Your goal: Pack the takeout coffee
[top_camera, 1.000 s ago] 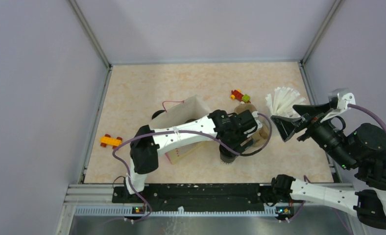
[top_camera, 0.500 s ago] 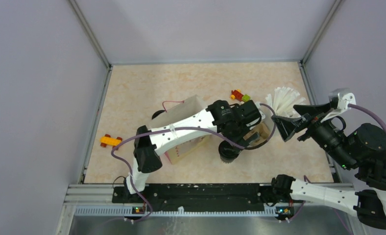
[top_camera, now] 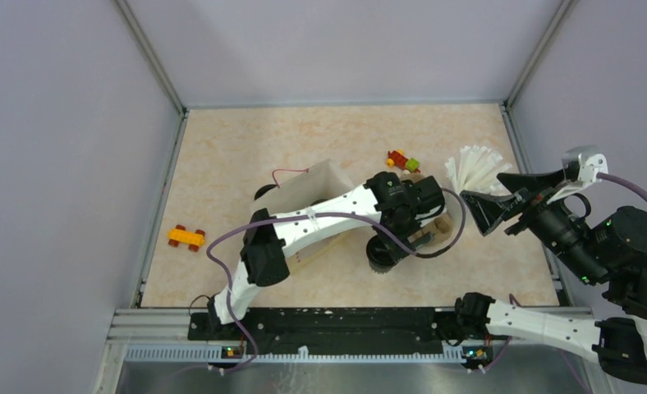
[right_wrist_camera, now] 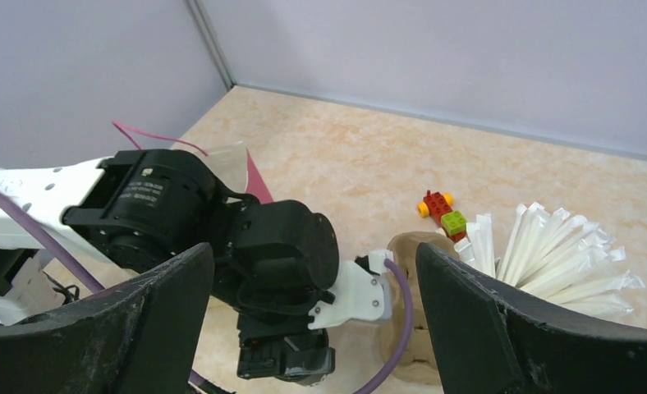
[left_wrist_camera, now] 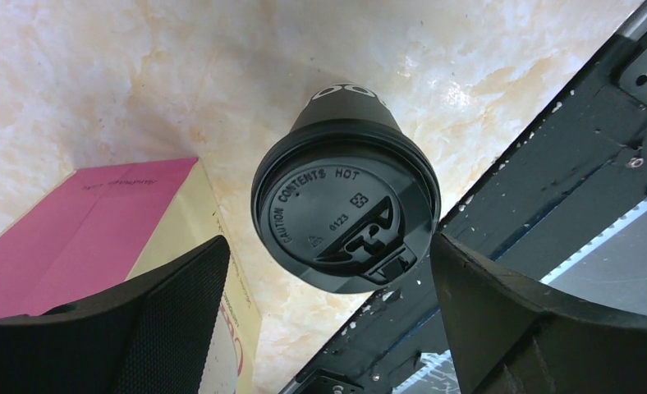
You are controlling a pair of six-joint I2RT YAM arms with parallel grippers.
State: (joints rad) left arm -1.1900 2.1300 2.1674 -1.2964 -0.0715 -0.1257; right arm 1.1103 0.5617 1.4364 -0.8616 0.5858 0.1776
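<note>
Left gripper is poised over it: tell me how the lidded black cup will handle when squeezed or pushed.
The black cup looks like thin paper, so a hard squeeze probably dents it. Its base looks narrower than its top, so a push may tip it. The plastic lid likely stiffens the rim.

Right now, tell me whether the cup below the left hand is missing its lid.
No, the cup wears a black lid embossed with CAUTION CONTENTS HOT.

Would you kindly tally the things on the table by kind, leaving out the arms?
Black lidded cup: 1
Paper bag: 1
Cup carrier: 1
Bunch of straws: 1
Brick toys: 2
Total: 6; a dark shape behind the bag is too hidden to count.
</note>
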